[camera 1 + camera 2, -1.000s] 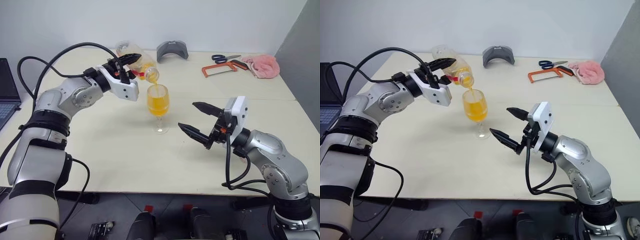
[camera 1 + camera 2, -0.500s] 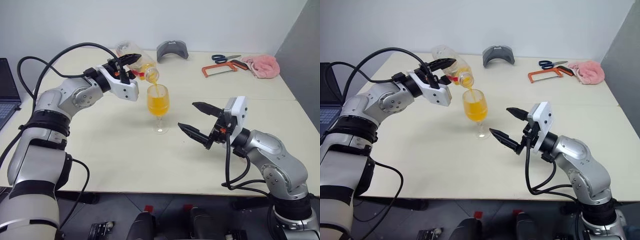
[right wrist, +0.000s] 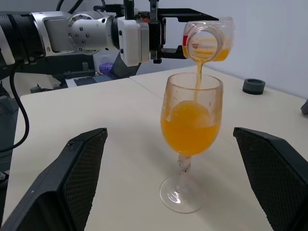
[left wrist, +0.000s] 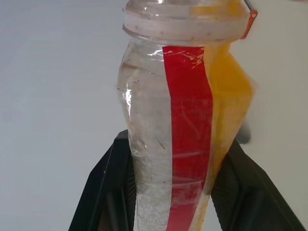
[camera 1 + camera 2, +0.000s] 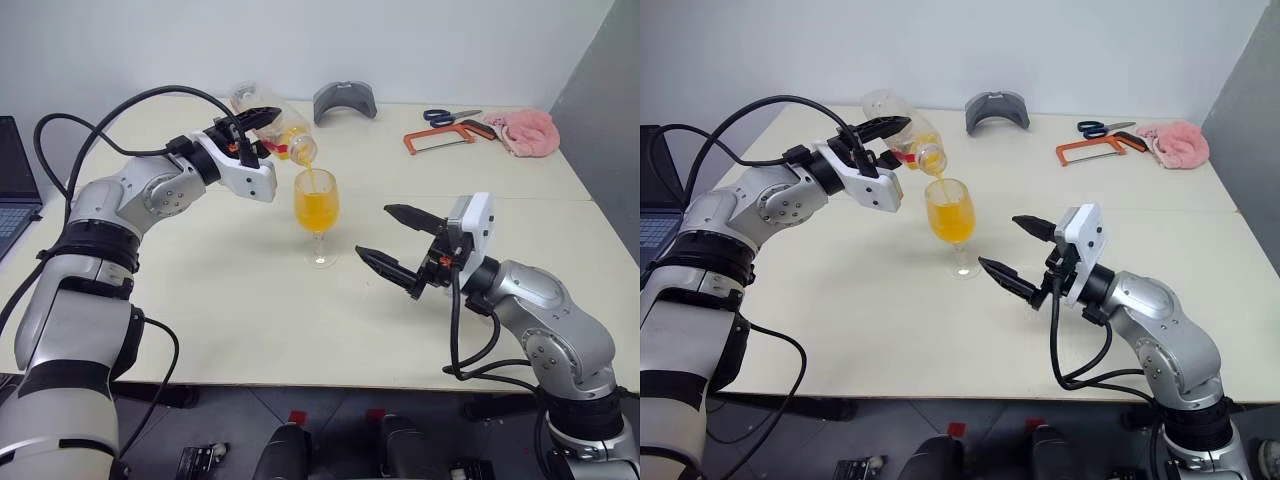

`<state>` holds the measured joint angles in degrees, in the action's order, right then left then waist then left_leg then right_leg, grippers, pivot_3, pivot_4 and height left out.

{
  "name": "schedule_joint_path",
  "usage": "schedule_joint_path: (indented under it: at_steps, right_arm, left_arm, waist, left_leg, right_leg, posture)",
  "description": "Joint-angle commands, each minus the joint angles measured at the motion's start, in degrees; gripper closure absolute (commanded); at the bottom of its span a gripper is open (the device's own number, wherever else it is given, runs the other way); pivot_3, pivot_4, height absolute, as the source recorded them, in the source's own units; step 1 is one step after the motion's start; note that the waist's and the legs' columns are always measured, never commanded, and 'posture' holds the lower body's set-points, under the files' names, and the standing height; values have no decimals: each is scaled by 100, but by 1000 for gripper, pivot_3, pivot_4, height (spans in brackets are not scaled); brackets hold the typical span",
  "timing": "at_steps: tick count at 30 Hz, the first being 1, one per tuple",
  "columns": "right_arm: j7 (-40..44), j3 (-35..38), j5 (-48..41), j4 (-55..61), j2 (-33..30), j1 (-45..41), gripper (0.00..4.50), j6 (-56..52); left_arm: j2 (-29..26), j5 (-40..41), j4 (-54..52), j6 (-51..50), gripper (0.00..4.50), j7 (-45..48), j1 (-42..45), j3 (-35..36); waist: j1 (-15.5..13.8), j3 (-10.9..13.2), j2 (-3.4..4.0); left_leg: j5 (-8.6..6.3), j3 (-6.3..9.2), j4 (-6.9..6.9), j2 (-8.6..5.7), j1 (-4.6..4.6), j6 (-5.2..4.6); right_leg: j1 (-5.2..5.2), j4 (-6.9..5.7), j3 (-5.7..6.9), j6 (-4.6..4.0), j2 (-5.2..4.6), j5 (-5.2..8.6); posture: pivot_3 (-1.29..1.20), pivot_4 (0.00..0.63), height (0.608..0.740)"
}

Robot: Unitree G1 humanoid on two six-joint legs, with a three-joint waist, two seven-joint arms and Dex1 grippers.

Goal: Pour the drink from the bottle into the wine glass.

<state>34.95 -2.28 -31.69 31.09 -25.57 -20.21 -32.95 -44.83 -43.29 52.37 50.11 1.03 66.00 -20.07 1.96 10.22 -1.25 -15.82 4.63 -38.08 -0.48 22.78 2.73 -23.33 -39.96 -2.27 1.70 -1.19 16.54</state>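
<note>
The bottle point(image 5: 283, 128) is a clear plastic one with a red label strip point(image 4: 185, 120). My left gripper point(image 5: 262, 125) is shut on it and holds it tilted, mouth down, just above the wine glass point(image 5: 317, 205). A thin stream of orange drink point(image 3: 198, 77) runs from the mouth into the bowl, which is about half full of drink point(image 3: 190, 130). The glass stands upright on the table. My right gripper point(image 5: 375, 232) hovers open just to the right of the glass, fingers point(image 3: 82, 168) spread wide and apart from it.
At the table's back lie a grey curved part point(image 5: 344, 100), blue scissors point(image 5: 450, 115), an orange hacksaw point(image 5: 440, 138) and a pink cloth point(image 5: 525, 130). A laptop point(image 5: 12, 180) sits at the left edge. A small black cap point(image 3: 253, 85) rests behind the glass.
</note>
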Motion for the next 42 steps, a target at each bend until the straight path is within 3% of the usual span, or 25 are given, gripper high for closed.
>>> schedule_joint_path:
  at_steps: [1, 7, 10, 15, 26, 33, 42]
  right_arm:
    - [48, 32, -60, 140, 15, -37, 0, 129]
    - [88, 2, 44, 121, -18, -48, 0, 243]
    - [97, -24, 114, 78, -5, -74, 0, 357]
    - [179, -100, 75, 124, -22, -124, 0, 323]
    - [27, -670, -59, 651, -227, -545, 0, -786]
    - [142, -923, 201, 443, -290, -814, 0, -826]
    - [414, -1109, 362, 342, -287, -982, 0, -702]
  left_arm:
    - [7, 329, -107, -110, 2829, 150, 111, 166]
    - [154, 881, -276, -292, 2829, 534, -155, 328]
    - [405, 1688, -393, -639, 2829, 1007, -418, 672]
    - [956, 3319, -1162, -2043, 2830, 1794, -1050, 1536]
    - [1259, 5437, -3035, -5335, 2838, 2270, -2633, 3097]
    - [1328, 6066, -3369, -6024, 2838, 2427, -3295, 3589]
    - [1434, 6255, -2972, -5854, 2838, 2595, -3546, 3847]
  waist:
    - [0, 0, 0]
    - [7, 0, 0]
    - [6, 0, 0]
    - [10, -1, 1]
    - [139, -3, 1]
    - [99, -8, -8]
    - [76, -11, -13]
  left_leg:
    - [0, 0, 0, 0, 0, 0]
    - [0, 0, -1, 0, -1, 0]
    - [0, 0, -1, 1, -1, 1]
    - [1, 4, -6, 6, 2, 2]
    - [1, 35, -8, 14, -4, 2]
    - [1, 48, -12, 15, 0, 2]
    - [1, 45, -11, 14, -2, 2]
  right_leg:
    - [0, 0, 0, 0, 0, 0]
    - [0, -1, -1, 0, 0, 0]
    - [-1, -3, -1, 0, 0, 0]
    - [-1, -4, 0, 0, -4, 0]
    - [-1, -12, -3, -1, -2, 0]
    - [1, -8, 3, -1, -9, 0]
    - [3, -7, 3, -1, -11, -1]
  posture:
    - [0, 150, 740]
    - [0, 150, 740]
    - [0, 150, 740]
    - [0, 150, 740]
    - [0, 150, 740]
    - [0, 150, 740]
    - [0, 150, 740]
